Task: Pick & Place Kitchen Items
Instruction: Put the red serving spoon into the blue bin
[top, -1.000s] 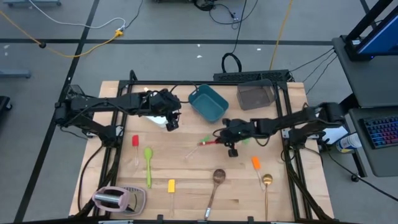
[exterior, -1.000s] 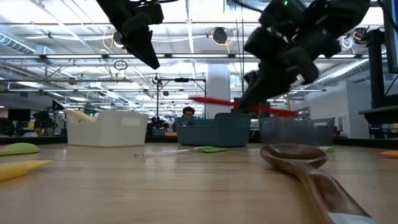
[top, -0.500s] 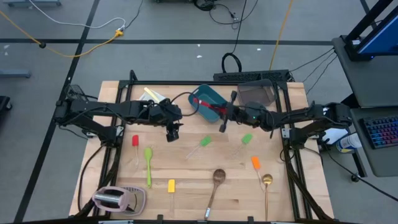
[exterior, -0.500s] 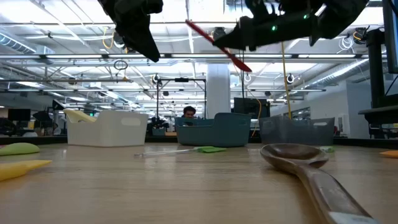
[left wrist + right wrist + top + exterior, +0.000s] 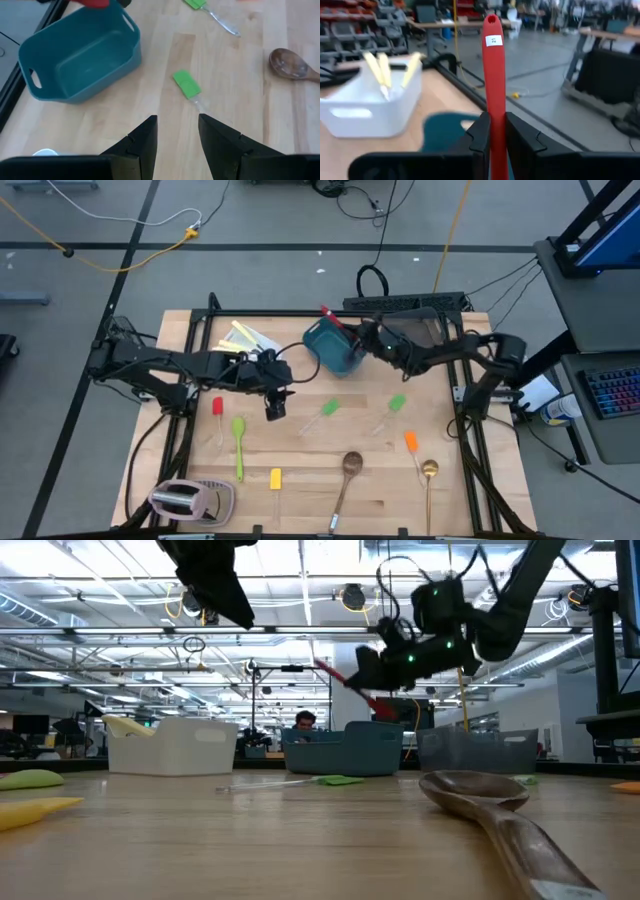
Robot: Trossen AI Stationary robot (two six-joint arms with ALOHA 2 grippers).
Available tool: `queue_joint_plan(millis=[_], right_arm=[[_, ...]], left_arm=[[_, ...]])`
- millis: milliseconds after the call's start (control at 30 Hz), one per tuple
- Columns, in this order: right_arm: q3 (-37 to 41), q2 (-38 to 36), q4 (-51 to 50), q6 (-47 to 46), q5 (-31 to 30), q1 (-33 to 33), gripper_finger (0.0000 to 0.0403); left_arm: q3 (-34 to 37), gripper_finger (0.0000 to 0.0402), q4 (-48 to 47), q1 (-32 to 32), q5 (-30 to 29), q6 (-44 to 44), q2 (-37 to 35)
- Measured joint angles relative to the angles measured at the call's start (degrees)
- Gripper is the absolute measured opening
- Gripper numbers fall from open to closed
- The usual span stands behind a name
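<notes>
wooden tabletop (image 5: 300,450) under warehouse lights: the right gripper (image 5: 360,340), fingers clamped on a red spoon (image 5: 494,85), hangs over the teal tub (image 5: 335,347). the left gripper (image 5: 176,132) hovers empty beside that tub, fingers parted. a green spatula (image 5: 187,85) lies near the tub; yellow-handled knives (image 5: 240,337) sit in the white tub (image 5: 180,745) beyond it.

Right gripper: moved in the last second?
Yes. In the high view the right gripper, shut on the red spoon, went from mid-table to above the teal tub at the back.
</notes>
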State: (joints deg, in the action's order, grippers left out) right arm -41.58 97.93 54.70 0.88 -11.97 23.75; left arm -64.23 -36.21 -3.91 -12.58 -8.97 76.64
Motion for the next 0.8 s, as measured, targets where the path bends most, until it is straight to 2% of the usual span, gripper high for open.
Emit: queue_joint_plan(millis=[267, 367, 567, 800], right_arm=[[0.0, 5.7, 0.8, -1.7, 0.4, 2.8, 0.0038], [0.0, 7.0, 0.3, -2.0, 4.1, 3.3, 0.0039], [0.0, 7.2, -5.5, -1.7, 4.7, 3.3, 0.0041], [0.0, 7.2, -8.3, -0.8, 4.8, 3.3, 0.0063]], left_arm=[[0.0, 0.0147, 0.0, -0.3, 0.0, 0.0, 0.0], [0.0, 0.0147, 0.0, -0.3, -0.1, 0.6, 0.0], [0.0, 0.0147, 0.0, -0.3, -1.0, 1.1, 0.0], [0.0, 0.0147, 0.0, -0.3, -1.0, 1.3, 0.0]])
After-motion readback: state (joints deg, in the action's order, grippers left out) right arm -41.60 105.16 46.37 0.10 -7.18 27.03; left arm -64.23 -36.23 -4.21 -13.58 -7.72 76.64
